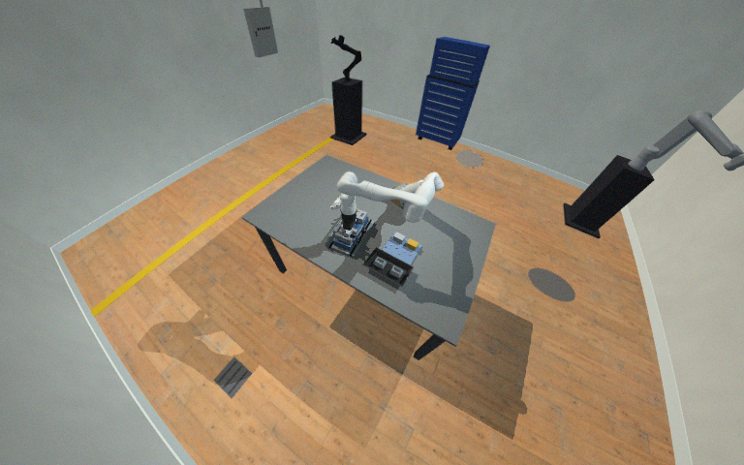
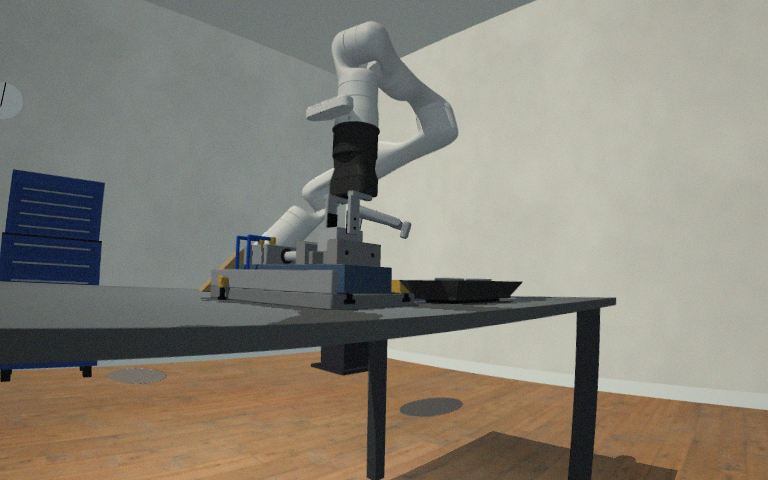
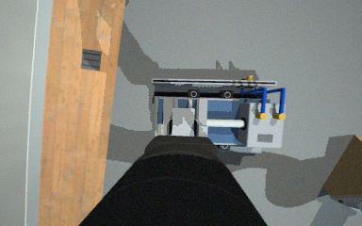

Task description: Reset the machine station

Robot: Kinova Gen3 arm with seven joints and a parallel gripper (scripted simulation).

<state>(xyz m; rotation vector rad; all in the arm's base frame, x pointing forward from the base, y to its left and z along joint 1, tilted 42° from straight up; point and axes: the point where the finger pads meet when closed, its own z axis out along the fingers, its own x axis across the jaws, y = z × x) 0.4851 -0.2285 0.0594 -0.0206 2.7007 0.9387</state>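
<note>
Lower centre of top view: two finished parts (image 1: 379, 263) (image 1: 396, 270) in the outfeed tray (image 1: 390, 256) (image 2: 453, 291), looks done. Just beyond, gray blank (image 1: 398, 237) and brass blank (image 1: 412, 244) on the infeed plate (image 1: 401, 252) (pin clearance unreadable). Left of those, the pincer (image 1: 349, 229) (image 2: 342, 222) (image 3: 183, 124) is closed on the aluminum blank (image 2: 333, 237) (image 3: 183, 118) at the vise (image 1: 342, 239) (image 2: 362, 253) (image 3: 264, 133). Left: seat, release, clear; contacts hidden.

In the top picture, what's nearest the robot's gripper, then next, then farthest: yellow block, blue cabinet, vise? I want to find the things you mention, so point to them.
1. Vise (image 1: 351, 232) (image 2: 355, 252), right under the gripper (image 1: 349, 229) (image 2: 342, 229).
2. Yellow block (image 1: 412, 244), on the pale blue plate.
3. Blue cabinet (image 1: 450, 93) (image 2: 52, 226), by the wall.
</note>
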